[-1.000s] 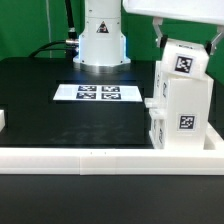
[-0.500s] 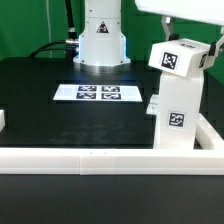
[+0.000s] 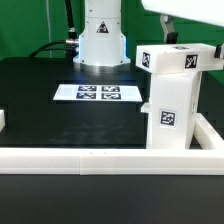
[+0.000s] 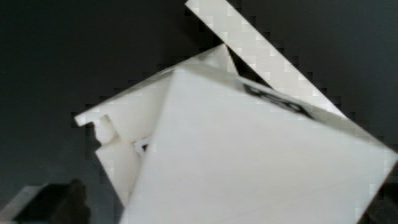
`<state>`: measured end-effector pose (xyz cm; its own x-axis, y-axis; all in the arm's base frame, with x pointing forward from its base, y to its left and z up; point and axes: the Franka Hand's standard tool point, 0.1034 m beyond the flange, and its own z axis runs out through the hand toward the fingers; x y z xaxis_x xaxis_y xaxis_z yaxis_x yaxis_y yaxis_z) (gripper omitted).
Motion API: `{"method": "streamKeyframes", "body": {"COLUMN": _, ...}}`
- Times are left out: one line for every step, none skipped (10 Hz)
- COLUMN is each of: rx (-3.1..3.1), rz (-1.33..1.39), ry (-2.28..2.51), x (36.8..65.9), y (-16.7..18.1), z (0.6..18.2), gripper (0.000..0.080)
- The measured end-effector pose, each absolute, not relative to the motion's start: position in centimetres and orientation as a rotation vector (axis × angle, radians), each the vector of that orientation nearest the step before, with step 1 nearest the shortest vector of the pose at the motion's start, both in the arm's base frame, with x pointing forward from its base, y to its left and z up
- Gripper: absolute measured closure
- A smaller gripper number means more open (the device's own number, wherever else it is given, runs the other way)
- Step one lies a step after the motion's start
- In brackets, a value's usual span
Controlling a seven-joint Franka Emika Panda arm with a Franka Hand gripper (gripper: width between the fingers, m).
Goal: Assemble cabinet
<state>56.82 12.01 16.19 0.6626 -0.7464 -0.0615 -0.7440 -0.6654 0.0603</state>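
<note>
Scanning rightward from the marker board (image 3: 99, 93) on the black worktop (image 3: 40, 110): the cabinet (image 3: 172, 105) stands upright right of that board, just behind the white rail (image 3: 100, 155), long axis vertical. It sits directly beneath the claw, whose fingers are in view; the claw is wide open. Wrist view shows white panels.

No readable text shows; only black-and-white marker tags stand on the cabinet (image 3: 172, 95) and the marker board (image 3: 98, 93).
</note>
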Motion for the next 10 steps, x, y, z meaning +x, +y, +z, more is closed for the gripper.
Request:
{"method": "streamKeyframes", "body": {"rx": 2.845, "rz": -0.123, "ry": -1.292, "x": 56.9, "y": 12.1, "z": 16.8, "gripper": 0.0004}}
{"method": "streamKeyframes", "body": {"rx": 2.849, "rz": -0.119, "ry": -1.301, "x": 57.0, "y": 12.1, "z": 17.2, "gripper": 0.0002}}
{"method": "streamKeyframes", "body": {"rx": 2.848, "rz": -0.148, "ry": -1.365, "x": 57.5, "y": 12.0, "z": 18.2, "gripper": 0.0002}}
{"method": "streamKeyframes", "body": {"rx": 2.851, "rz": -0.147, "ry": -1.357, "x": 57.4, "y": 12.2, "z": 17.8, "gripper": 0.0002}}
{"method": "streamKeyframes", "body": {"rx": 2.883, "rz": -0.147, "ry": -1.291, "x": 57.4, "y": 12.2, "z": 17.8, "gripper": 0.0002}}
{"method": "streamKeyframes", "body": {"rx": 2.940, "rz": -0.134, "ry": -1.135, "x": 57.4, "y": 12.2, "z": 17.8, "gripper": 0.0002}}
{"method": "streamKeyframes", "body": {"rx": 3.028, "rz": -0.107, "ry": -0.791, "x": 57.5, "y": 12.2, "z": 17.8, "gripper": 0.0002}}
{"method": "streamKeyframes", "body": {"rx": 3.074, "rz": -0.102, "ry": -0.615, "x": 57.5, "y": 12.3, "z": 17.8, "gripper": 0.0002}}
{"method": "streamKeyframes", "body": {"rx": 3.119, "rz": -0.103, "ry": -0.362, "x": 57.6, "y": 12.1, "z": 17.8, "gripper": 0.0002}}
{"method": "streamKeyframes", "body": {"rx": 3.136, "rz": -0.113, "ry": -0.201, "x": 57.7, "y": 12.1, "z": 18.0, "gripper": 0.0002}}
